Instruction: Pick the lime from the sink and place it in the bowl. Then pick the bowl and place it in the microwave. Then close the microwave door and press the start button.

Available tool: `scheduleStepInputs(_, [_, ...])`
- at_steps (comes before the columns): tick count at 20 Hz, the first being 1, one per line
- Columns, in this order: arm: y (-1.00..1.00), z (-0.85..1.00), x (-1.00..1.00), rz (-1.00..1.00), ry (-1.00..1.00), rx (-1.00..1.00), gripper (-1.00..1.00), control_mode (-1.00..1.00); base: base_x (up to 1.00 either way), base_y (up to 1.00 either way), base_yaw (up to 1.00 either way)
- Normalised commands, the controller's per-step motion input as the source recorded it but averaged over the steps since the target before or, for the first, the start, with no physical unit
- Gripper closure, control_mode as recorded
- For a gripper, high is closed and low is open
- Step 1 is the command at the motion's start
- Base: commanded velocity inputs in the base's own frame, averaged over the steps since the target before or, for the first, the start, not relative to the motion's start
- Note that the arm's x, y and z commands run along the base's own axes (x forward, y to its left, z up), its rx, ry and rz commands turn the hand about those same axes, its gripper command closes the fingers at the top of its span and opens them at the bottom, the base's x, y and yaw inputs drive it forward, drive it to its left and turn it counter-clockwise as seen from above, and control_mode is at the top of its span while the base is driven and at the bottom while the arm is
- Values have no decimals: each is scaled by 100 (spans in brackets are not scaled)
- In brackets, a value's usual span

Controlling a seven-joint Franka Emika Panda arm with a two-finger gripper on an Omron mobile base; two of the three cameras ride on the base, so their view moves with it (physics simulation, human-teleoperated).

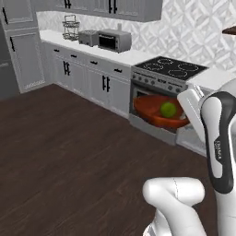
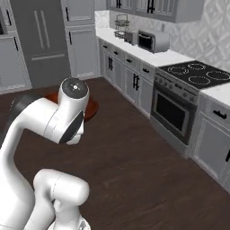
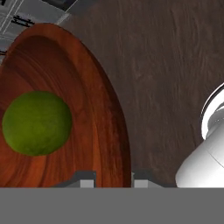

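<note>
The bowl [image 3: 94, 127] is gripped at its rim by the tool [image 3: 113, 179], one fingertip [image 3: 86, 179] seen inside the wall and the other outside, the bowl carried in the air above the dark wood floor [image 3: 166, 65]. The lime [image 3: 37, 123] is seen resting inside the bowl, at about 9 o'clock in the hand view. In the left base view the bowl [image 1: 154, 110] with the lime [image 1: 168, 109] is seen in front of the oven [image 1: 161, 87], at about 3 o'clock; the microwave cannot be identified with certainty.
</note>
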Motion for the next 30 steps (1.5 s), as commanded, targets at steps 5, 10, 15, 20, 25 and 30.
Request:
scheduleStepInputs(5, [0,0,0,0,0,0,100,100,64,15,67])
scheduleStepInputs(10, [0,0,0,0,0,0,100,100,100,14,36])
scheduleStepInputs(15, [0,0,0,0,0,0,100,100,100,4,7])
scheduleStepInputs(20, [0,0,0,0,0,0,100,100,100,0,1])
scheduleStepInputs(25, [0,0,0,0,0,0,100,100,100,-7,12])
scheduleStepInputs(30, [0,0,0,0,0,0,100,100,100,-22,25])
